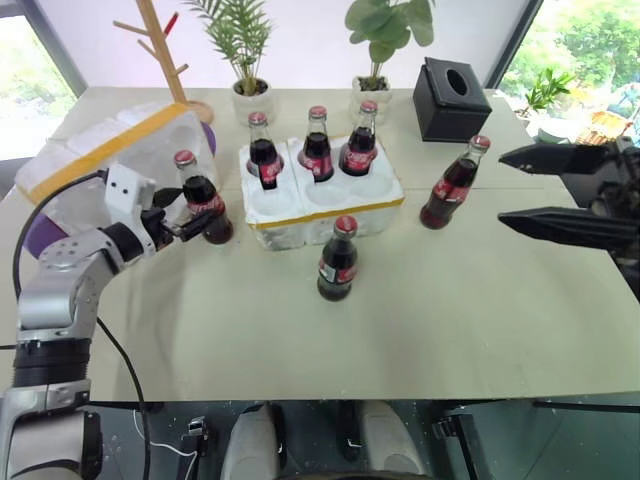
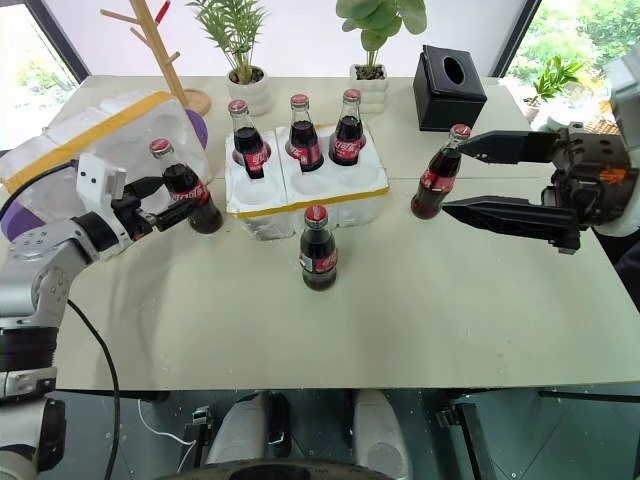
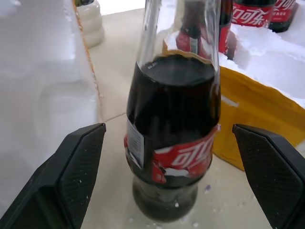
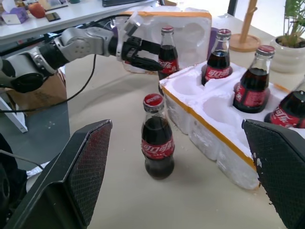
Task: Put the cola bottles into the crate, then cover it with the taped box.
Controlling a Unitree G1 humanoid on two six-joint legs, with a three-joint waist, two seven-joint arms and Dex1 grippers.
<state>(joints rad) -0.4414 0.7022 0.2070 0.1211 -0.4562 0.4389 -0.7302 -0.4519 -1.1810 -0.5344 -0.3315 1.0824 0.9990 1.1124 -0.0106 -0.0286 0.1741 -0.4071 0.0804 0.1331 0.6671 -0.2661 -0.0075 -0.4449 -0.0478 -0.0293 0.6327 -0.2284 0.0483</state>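
The white crate (image 1: 325, 205) with a yellow band sits mid-table, and three cola bottles (image 1: 317, 145) stand in its back wells. Three more stand loose on the table: one on the left (image 1: 203, 200), one in front of the crate (image 1: 338, 260), one on the right (image 1: 455, 183). My left gripper (image 1: 188, 213) is open around the left bottle (image 3: 174, 143). Its fingers (image 3: 71, 167) stand clear of the glass on both sides. My right gripper (image 1: 503, 188) hangs open beside the right bottle, holding nothing. The taped box (image 1: 110, 150) lies on its side at the far left.
A black tissue box (image 1: 450, 98) stands at the back right. Two potted plants (image 1: 250, 95) and a wooden rack (image 1: 170, 60) line the table's back edge. A purple object (image 1: 40, 235) shows beside the taped box. The table's front edge (image 1: 330, 398) is close to me.
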